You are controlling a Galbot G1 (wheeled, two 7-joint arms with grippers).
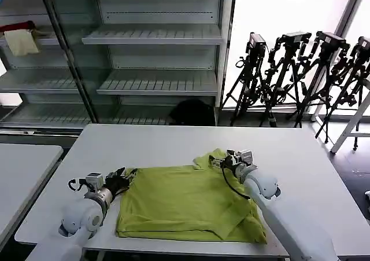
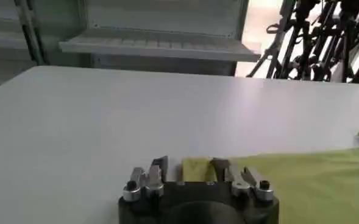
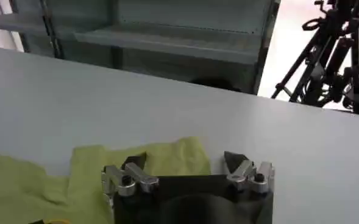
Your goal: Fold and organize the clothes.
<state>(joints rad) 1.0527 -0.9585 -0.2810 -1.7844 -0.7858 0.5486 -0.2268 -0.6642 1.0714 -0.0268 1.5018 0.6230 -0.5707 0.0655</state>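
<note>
— Where is the T-shirt (image 1: 185, 200) found?
— It is spread, partly folded, on the white table (image 1: 173, 139).
— And the grippers?
— The left gripper (image 2: 190, 170) is closed on its left corner; the right gripper (image 3: 185, 163) is spread wide over the far edge, nothing grasped.

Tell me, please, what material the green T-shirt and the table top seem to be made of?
The T-shirt looks like soft knit fabric, likely cotton or a blend: matte lime surface, soft creases, limp folded edges. The table top looks like smooth white laminate or painted board, with a faint sheen; the exact material cannot be told.
</note>
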